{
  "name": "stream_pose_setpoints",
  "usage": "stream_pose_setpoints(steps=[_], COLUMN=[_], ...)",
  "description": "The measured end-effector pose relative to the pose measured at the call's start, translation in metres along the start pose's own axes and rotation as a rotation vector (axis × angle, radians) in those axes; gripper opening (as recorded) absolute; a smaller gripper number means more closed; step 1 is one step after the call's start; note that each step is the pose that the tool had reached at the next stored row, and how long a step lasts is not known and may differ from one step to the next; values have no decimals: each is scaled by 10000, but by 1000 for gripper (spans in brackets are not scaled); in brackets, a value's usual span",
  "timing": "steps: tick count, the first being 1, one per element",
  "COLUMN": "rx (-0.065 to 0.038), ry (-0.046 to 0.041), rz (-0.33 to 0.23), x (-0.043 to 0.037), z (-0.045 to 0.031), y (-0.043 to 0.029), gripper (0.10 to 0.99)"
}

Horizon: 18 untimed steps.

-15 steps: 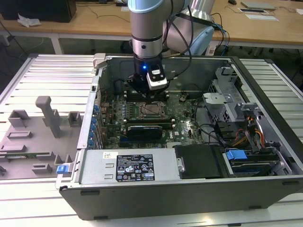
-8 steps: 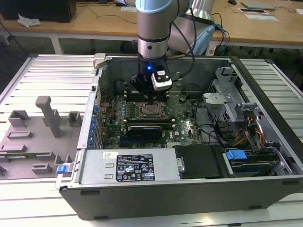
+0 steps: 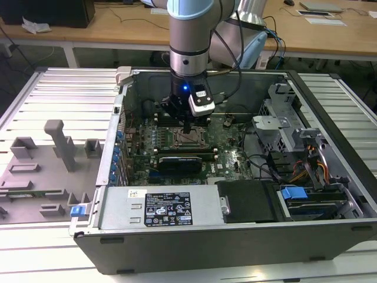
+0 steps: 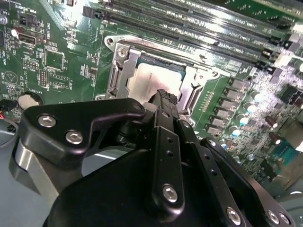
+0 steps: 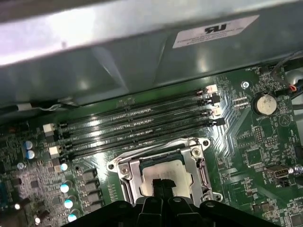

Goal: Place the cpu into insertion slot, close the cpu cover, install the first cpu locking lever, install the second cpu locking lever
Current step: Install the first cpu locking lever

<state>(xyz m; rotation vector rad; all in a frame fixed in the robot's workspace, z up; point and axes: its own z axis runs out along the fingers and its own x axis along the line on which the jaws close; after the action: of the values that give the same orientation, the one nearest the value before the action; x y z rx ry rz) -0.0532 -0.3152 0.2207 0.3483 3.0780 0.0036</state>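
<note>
An open computer case point(image 3: 235, 236) is lying on a slatted metal table point(image 3: 59, 94), with the robot arm point(image 3: 188, 35) reaching down into it over the green motherboard point(image 5: 265, 142). The gripper point(image 5: 162, 187) is hovering just above the insertion slot point(image 5: 124, 171), its fingers point(image 4: 165, 101) pressed together and gripping nothing. The cpu point(image 4: 151, 78) is sitting in the slot, framed by the lowered cpu cover point(image 5: 196, 165).

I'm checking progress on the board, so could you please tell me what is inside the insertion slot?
The cpu lies inside the insertion slot, its pale top showing through the cpu cover. The gripper hides its near edge, and the contacts underneath are covered.
</note>
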Motion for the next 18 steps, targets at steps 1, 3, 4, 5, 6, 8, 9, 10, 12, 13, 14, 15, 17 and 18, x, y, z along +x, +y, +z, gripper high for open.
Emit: stream_pose_setpoints(steps=[1,3,4,5,6,8,9,10,12,13,14,15,17,18], rx=[-7,-18,-26,-38,-43,-45,-44,-44,-45,-42,-36,-27,17,58], ry=[2,4,6,6,6,6,6,7,7,9,8,6,-3,-11], rz=[-148,-392,-524,-720,-804,-824,-825,-829,-825,-825,-825,-826,-828,-829], x=[0,0,0,0,0,0,0,-10,-42,-42,-42,-43,-44,-45], z=[1,1,2,2,2,2,2,2,4,3,0,-8,-37,-59], y=[0,-1,-1,-1,-1,0,-1,1,7,7,8,8,8,8], gripper=[106,106,106,106,106,106,106,106,106,106,106,106,106,106])
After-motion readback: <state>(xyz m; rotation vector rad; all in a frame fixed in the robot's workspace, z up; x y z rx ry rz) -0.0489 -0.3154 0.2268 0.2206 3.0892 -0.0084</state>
